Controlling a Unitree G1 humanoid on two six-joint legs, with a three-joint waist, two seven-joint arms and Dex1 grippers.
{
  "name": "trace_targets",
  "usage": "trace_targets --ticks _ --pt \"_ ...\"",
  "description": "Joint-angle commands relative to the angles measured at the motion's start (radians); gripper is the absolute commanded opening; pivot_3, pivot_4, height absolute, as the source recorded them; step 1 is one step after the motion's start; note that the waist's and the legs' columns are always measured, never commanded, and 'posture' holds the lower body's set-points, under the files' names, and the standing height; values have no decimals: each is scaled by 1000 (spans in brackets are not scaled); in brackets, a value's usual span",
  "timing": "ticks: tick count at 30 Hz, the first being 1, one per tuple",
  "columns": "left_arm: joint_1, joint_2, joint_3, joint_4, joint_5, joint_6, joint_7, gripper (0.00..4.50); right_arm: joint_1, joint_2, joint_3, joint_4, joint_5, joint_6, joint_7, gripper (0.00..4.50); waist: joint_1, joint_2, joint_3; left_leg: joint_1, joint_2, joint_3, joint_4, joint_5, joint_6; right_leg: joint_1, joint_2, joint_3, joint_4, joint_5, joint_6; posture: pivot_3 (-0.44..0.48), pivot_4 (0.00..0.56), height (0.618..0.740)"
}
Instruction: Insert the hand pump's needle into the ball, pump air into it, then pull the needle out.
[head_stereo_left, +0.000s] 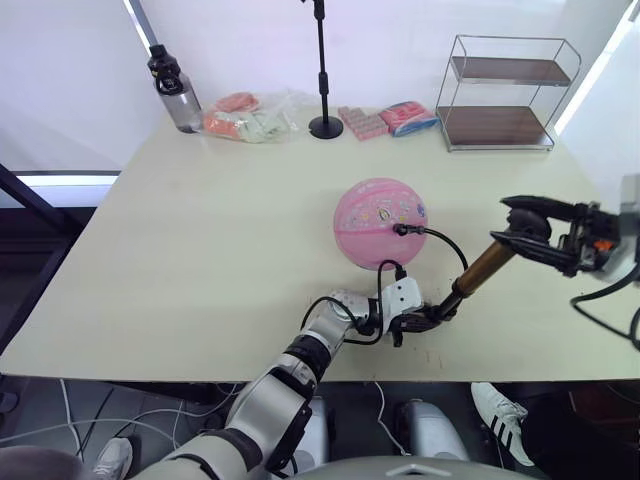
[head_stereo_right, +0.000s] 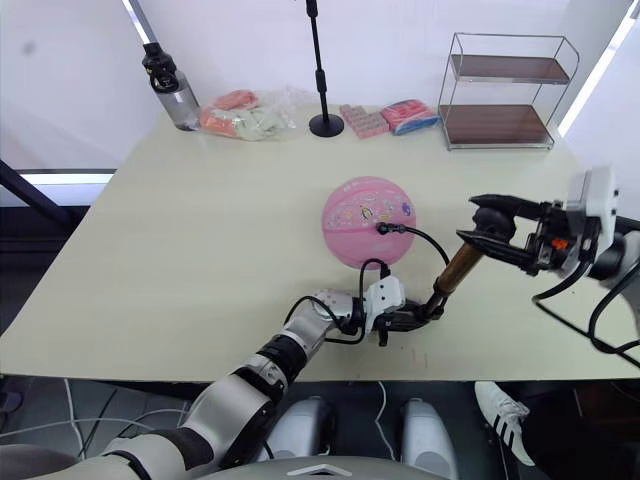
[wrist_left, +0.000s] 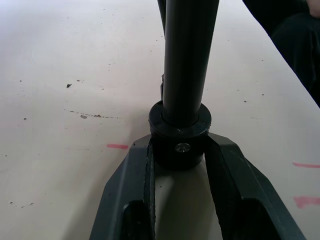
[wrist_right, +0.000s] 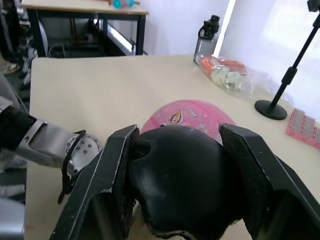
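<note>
The pink ball (head_stereo_left: 378, 221) rests mid-table, and the pump's thin black hose (head_stereo_left: 452, 250) runs into its valve at the right side; the needle itself is hidden in the ball. The gold-bronze hand pump (head_stereo_left: 482, 268) slants up from the table's front edge toward the right. My left gripper (head_stereo_left: 428, 318) is shut on the pump's black lower end cap (wrist_left: 180, 131), pinning it near the tabletop. My right gripper (head_stereo_left: 520, 232) is shut on the black T-handle (wrist_right: 182, 185) at the raised top end.
Along the table's far edge stand a water bottle (head_stereo_left: 175, 92), a bag of snacks (head_stereo_left: 250, 118), a black stand (head_stereo_left: 324, 70), pink packets (head_stereo_left: 390, 119) and a wire shelf (head_stereo_left: 505, 92). A person's shoe (head_stereo_left: 505, 407) shows below the front edge.
</note>
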Motion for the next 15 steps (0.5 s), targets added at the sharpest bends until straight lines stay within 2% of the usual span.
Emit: trace_targets --ticks 1,9,15 --pt "43 27 -16 73 36 53 -5 1000 75 18 113 61 -109 -54 35 2156 0 -2 -1 0 1 0 0 0 0 0 0 0 0 0 0 0 150 740" --pt "40 25 -14 76 34 55 -2 1000 161 127 226 210 -273 -261 9 2156 1 -5 -6 0 1 -1 0 0 0 0 0 -1 0 1 -3 0 150 740" --pt "42 25 -15 74 34 53 -1 1000 188 155 236 230 -298 -335 -7 2156 2 -6 -7 1 1 -2 0 0 0 1 0 -1 0 1 -3 0 150 740"
